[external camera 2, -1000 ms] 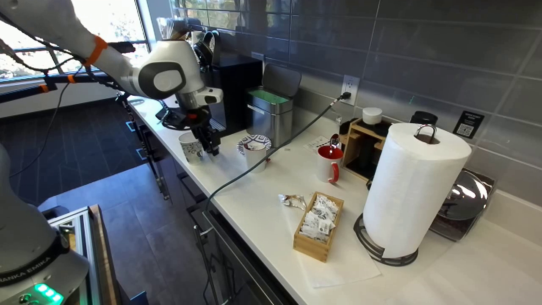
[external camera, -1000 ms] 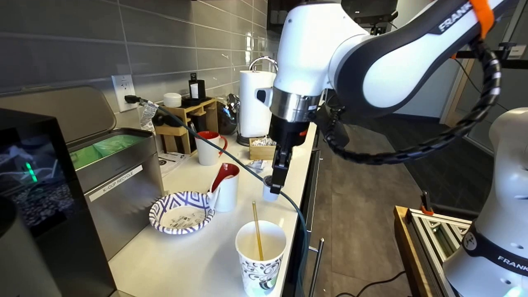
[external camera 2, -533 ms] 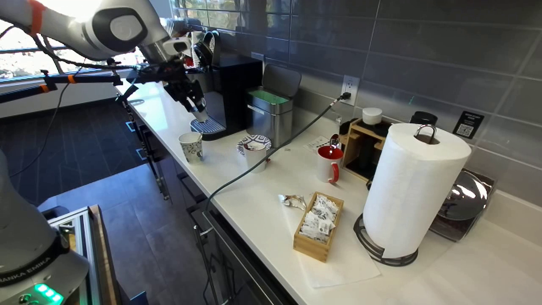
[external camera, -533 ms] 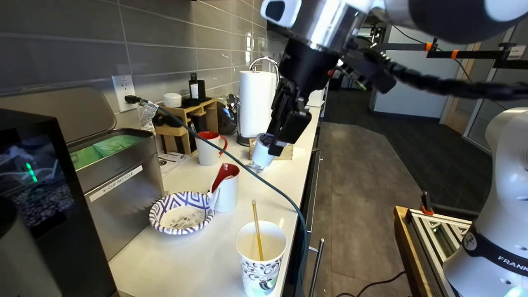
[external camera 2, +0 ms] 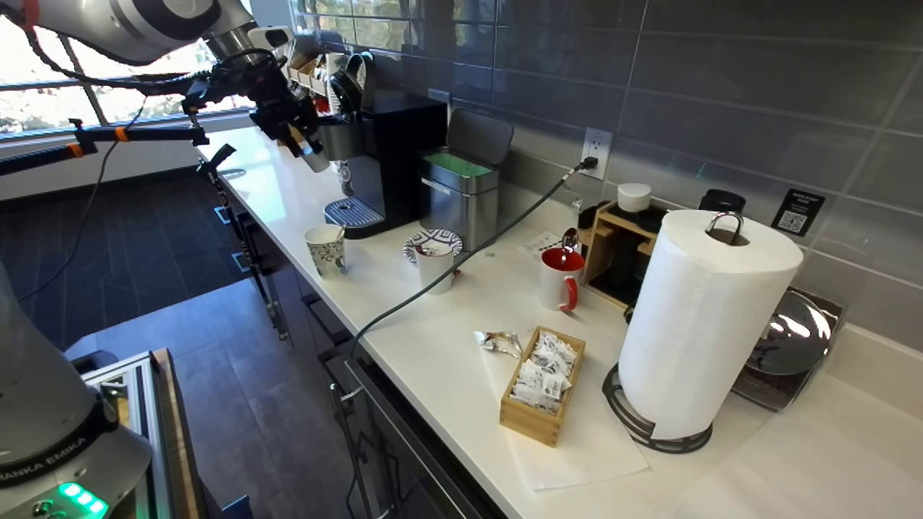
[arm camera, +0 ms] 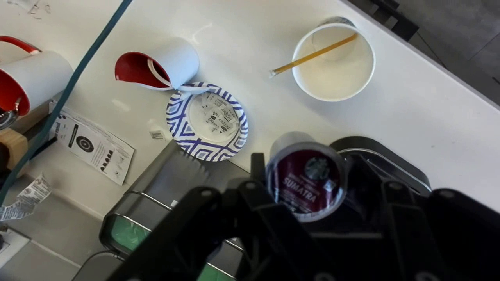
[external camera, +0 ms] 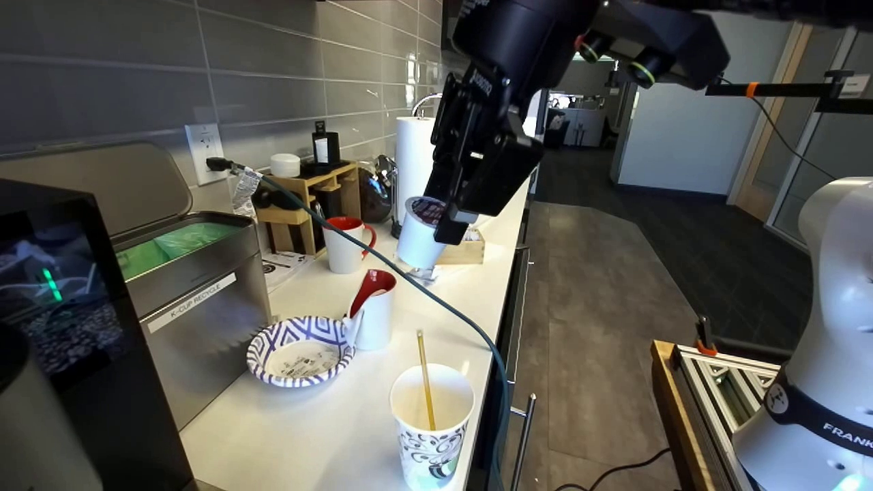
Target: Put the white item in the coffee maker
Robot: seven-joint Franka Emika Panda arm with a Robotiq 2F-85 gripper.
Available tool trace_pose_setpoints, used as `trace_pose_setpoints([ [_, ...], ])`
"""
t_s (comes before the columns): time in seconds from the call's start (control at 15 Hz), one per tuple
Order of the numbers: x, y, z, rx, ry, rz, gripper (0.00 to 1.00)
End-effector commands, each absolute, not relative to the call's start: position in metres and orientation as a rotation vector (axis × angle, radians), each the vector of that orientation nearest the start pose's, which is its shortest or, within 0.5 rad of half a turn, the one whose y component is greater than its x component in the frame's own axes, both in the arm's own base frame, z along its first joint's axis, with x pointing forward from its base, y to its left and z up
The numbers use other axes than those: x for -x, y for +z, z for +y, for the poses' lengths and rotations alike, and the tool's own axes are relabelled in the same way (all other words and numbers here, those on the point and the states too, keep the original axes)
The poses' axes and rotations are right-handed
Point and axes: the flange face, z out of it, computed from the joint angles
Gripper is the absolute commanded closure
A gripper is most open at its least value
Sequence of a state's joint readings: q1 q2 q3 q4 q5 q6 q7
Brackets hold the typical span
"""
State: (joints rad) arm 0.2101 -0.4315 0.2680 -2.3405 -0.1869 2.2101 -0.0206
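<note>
The white item is a small white coffee pod (external camera: 418,240) with a dark red "Sumatra" lid. My gripper (external camera: 440,210) is shut on it and holds it tilted, in the air above the counter. The lid of the pod (arm camera: 304,181) faces the camera between the fingers (arm camera: 306,168) in the wrist view. The black coffee maker (external camera 2: 411,148) stands against the wall. In that exterior view the pod (external camera 2: 315,160) is level with its upper front part, just left of it; the depth gap is hard to tell. The coffee maker's side (external camera: 102,368) shows at the left in an exterior view; its touchscreen is lit.
A paper cup with a stirrer (external camera: 431,443) stands near the counter edge. A patterned bowl (external camera: 300,351), a red-lined white cup (external camera: 375,317) and an open metal bin (external camera: 211,307) are beside the coffee maker. A dark cable (external camera: 409,276) crosses the counter.
My gripper has risen and tilted with the pod, lifting it off from near the counter. It has moved toward the coffee maker's upper front.
</note>
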Motion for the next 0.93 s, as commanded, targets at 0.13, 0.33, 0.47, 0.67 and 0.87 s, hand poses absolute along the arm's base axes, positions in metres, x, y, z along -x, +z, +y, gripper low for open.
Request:
trace_pose_setpoints([
  [0.13,-0.423,0.528,0.234,3.065,-0.627,-1.045,0.71],
  [0.33,-0.45,0.559,0.25,2.958,-0.734,-1.114,0.71],
  [0.47,-0.469,0.58,0.258,2.9,-0.75,-1.161,0.71],
  [0.67,-0.492,0.611,0.282,2.798,-0.674,-1.303,0.71],
  [0.87,-0.493,0.619,0.327,2.745,-0.499,-1.45,0.71],
])
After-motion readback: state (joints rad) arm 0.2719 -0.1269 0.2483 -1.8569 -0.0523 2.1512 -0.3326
